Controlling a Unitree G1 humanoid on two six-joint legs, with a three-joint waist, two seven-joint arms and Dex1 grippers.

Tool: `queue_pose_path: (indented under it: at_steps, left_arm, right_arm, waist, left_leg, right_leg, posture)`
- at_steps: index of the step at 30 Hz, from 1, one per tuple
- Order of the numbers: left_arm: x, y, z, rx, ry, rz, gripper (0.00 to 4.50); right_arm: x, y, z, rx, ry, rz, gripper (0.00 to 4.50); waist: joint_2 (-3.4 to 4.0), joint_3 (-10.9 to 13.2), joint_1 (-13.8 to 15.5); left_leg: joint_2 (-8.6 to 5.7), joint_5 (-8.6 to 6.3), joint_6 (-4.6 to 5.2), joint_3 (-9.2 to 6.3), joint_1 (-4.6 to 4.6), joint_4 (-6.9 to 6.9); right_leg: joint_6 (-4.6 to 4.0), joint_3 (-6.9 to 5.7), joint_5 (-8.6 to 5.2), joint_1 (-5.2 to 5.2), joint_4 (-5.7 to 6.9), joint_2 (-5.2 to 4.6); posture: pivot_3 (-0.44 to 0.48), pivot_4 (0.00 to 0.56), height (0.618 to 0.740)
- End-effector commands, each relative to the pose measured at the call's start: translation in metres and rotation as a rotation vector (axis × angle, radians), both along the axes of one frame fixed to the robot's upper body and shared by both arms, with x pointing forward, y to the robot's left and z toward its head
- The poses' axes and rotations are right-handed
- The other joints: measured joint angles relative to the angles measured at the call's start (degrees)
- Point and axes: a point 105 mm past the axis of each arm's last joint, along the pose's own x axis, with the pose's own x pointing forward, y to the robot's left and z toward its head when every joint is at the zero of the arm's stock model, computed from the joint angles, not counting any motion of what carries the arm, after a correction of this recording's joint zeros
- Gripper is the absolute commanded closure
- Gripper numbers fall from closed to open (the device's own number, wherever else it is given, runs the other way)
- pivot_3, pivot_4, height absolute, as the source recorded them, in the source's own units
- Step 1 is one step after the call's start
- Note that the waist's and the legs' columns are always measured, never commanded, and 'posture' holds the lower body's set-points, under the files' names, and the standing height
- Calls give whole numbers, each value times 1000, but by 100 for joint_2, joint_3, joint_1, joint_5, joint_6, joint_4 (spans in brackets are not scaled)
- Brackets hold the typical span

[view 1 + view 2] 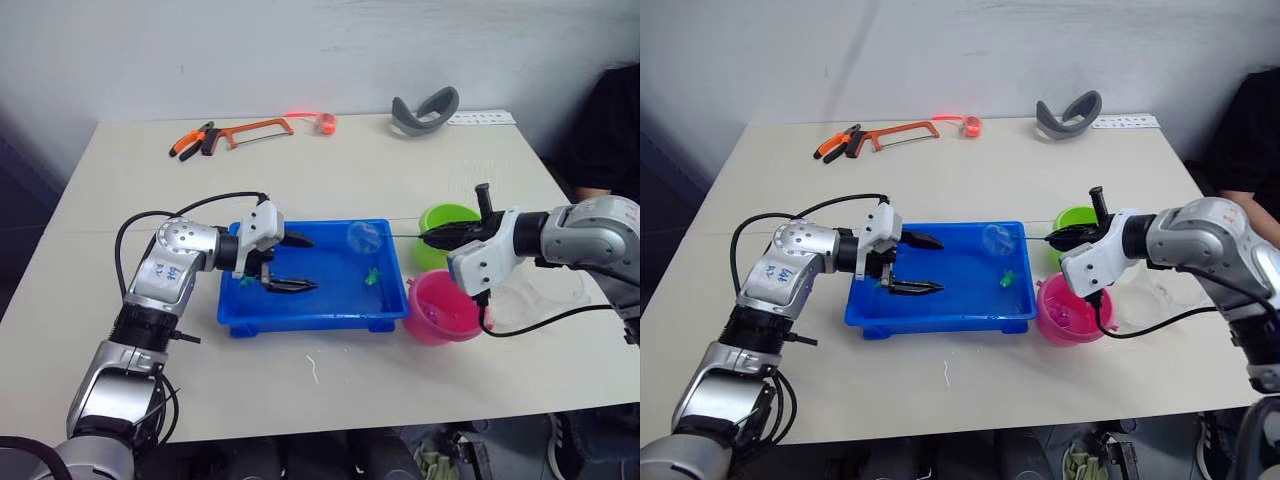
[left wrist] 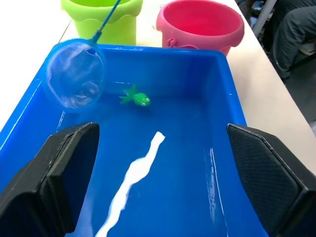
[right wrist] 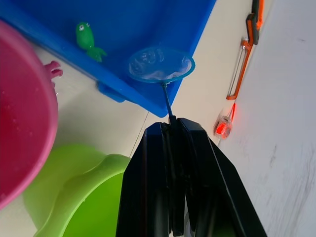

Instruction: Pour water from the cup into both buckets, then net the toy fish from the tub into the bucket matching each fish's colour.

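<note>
Left gripper (image 1: 292, 263): two black fingers spread wide, empty, hanging inside the left half of the tub, left of centre in the head view.
Tub (image 1: 310, 312): shallow rectangular bright blue plastic tray with a rolled rim, centre of the head view, on the pale table (image 1: 130, 200).
Toy fish (image 2: 136, 98): one tiny green plastic fish lying in the right part of the tub, near the side facing the buckets; a small pink piece shows inside the pink bucket in the right eye view, too small to tell.
Net (image 2: 75, 74): small round blue hoop with pale mesh on a thin blue handle, held over the far right corner of the tub, apart from the green fish.
Pink bucket (image 1: 437, 310): small round plastic toy bucket, just beside the tub's right end, lower right of centre.
Green bucket (image 1: 445, 222): lime green plastic toy bucket, just behind the pink one.
Right gripper (image 1: 440, 236): black fingers pressed together on the net's handle, over the green bucket.
Cup (image 1: 535, 295): wide clear plastic cup, right of the pink bucket, partly behind the right arm.
Far edge of table: orange-handled hacksaw (image 1: 258, 130) and pliers (image 1: 190, 143) upper left, grey curved band (image 1: 425, 108) upper right.
</note>
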Motion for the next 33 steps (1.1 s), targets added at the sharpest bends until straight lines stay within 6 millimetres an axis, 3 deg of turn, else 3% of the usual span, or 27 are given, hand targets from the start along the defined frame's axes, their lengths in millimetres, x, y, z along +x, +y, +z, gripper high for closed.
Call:
queue_pose_path:
  at_steps: [1, 11, 30, 33]
  left_arm:
    - [-3, 4, 13, -31, -43, 17, 31]
    - [-5, 3, 13, -33, -39, 25, 31]
    - [-6, -1, 14, -5, -30, -41, 31]
    - [-7, 1, 14, 0, -30, -45, 31]
  right_arm:
    - [-3, 2, -1, -93, -26, 86, 4500]
    - [-24, -2, -6, -90, 52, 139, 4500]
    - [-57, -1, -31, 270, 434, -90, 4500]
    - [-57, 1, -29, 403, 515, -158, 4500]
  waist:
    - [0, 0, -8]
    - [1, 1, -43]
    - [1, 1, 8]
    - [1, 1, 35]
  left_leg:
    - [1, 0, 0, 0, 0, 0]
    - [2, 0, 0, -1, 0, 1]
    - [2, 0, 0, -5, 2, 10]
    - [2, 0, 0, -6, 2, 12]
  right_leg:
    - [0, -1, 0, 0, 0, 0]
    - [-1, -2, 0, 2, 1, -7]
    - [-1, -2, 0, 9, 3, 1]
    - [-1, -3, 0, 9, 4, 2]
  posture:
    - [0, 150, 740]
    - [0, 150, 740]
    - [0, 150, 740]
    - [0, 150, 740]
